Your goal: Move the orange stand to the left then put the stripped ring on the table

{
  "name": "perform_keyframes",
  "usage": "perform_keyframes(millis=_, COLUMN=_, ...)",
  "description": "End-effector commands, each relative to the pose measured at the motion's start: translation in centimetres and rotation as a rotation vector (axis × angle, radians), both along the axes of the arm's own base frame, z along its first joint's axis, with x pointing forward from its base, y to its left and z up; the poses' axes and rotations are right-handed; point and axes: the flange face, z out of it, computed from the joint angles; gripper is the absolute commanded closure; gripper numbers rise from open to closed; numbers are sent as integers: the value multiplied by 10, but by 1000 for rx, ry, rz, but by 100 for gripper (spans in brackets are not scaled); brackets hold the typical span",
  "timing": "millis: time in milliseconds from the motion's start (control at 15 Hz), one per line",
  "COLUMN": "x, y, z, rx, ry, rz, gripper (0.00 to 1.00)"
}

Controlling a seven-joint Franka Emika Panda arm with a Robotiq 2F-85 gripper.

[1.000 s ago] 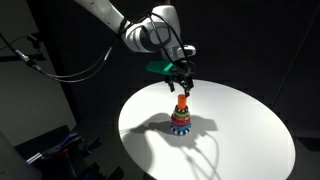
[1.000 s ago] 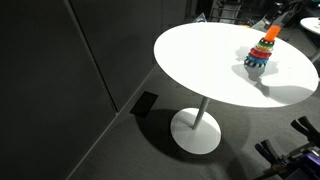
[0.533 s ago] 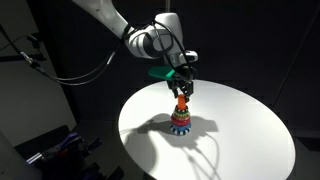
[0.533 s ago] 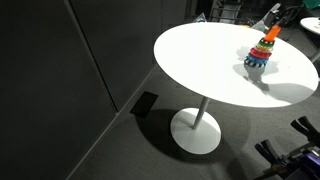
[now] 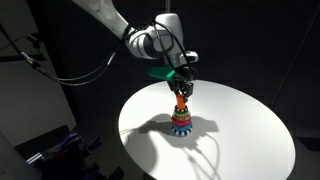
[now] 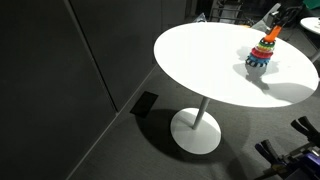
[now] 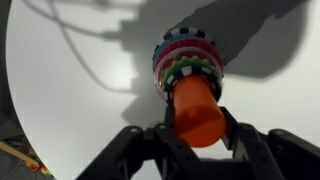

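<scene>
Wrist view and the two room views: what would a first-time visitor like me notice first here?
The round white table stands out brightly in a dark room. On it is an orange stand with colourful rings stacked around its base. The arm's gripper hangs right over the stand, and the wrist view shows its fingers on either side of the orange top.

orange stand (image 7: pixel 197 108): lower centre, tapered, its top toward the camera.
striped rings (image 7: pixel 185 58): stacked around the stand's base, mid-frame.
gripper (image 7: pixel 198 128): bottom edge, black fingers (image 7: pixel 160 135) against both sides of the stand.
table (image 7: pixel 70 90): white, with a curved edge at the left.
</scene>
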Motion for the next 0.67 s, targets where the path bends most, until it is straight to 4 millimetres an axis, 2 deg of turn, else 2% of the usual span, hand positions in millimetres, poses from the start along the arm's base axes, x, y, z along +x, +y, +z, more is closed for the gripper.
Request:
perform_keyframes(millis=0, x=-6, y=-1, z=20, rx=6, ry=-9, rz=13, gripper=80)
perform_keyframes(millis=400, x=-18, y=10, z=37, rx=43, ry=-31, rz=41, gripper=80)
perform_keyframes(millis=600, x=-26, y=20, z=38, rx=65, ry=-30, rz=59, gripper=80)
